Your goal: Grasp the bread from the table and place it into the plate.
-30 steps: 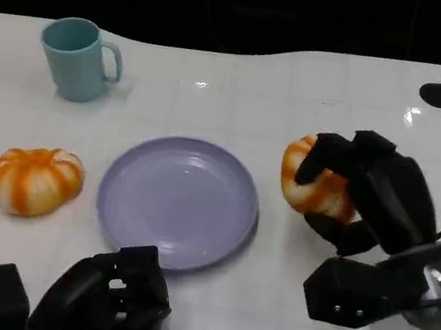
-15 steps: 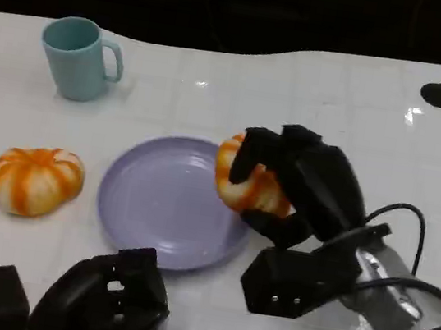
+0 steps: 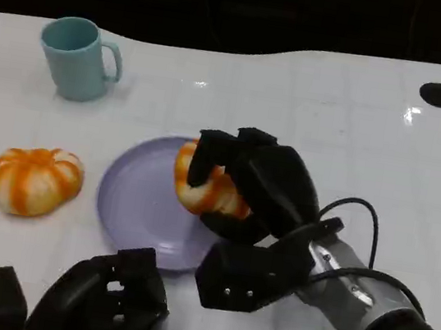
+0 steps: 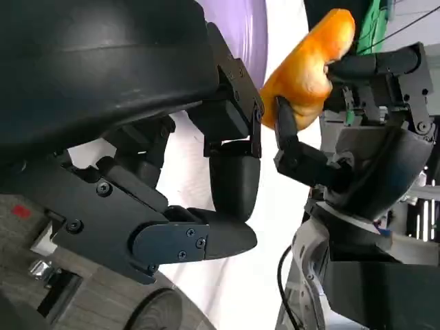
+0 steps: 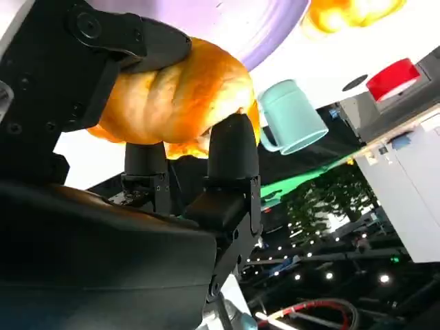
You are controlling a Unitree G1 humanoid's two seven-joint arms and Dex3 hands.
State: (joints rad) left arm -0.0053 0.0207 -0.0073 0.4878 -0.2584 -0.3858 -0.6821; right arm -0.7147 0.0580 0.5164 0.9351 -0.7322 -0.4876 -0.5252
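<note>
Our right hand (image 3: 254, 191) grips the round orange-and-white striped bread roll (image 3: 201, 183), poised above the lavender round plate (image 3: 136, 202) beneath its fingers. We judge placing is underway: next, lower and release. Our left hand (image 3: 104, 301) rests curled, holding nothing.

Head camera looks steeply down on the white desk (image 3: 337, 108) from the robot's side, taking in the whole work area. Both wrist cameras sit close behind their own hands, tilted. All three views share the purple plate (image 3: 136, 202) (image 4: 249, 27) (image 5: 234, 24).
</note>
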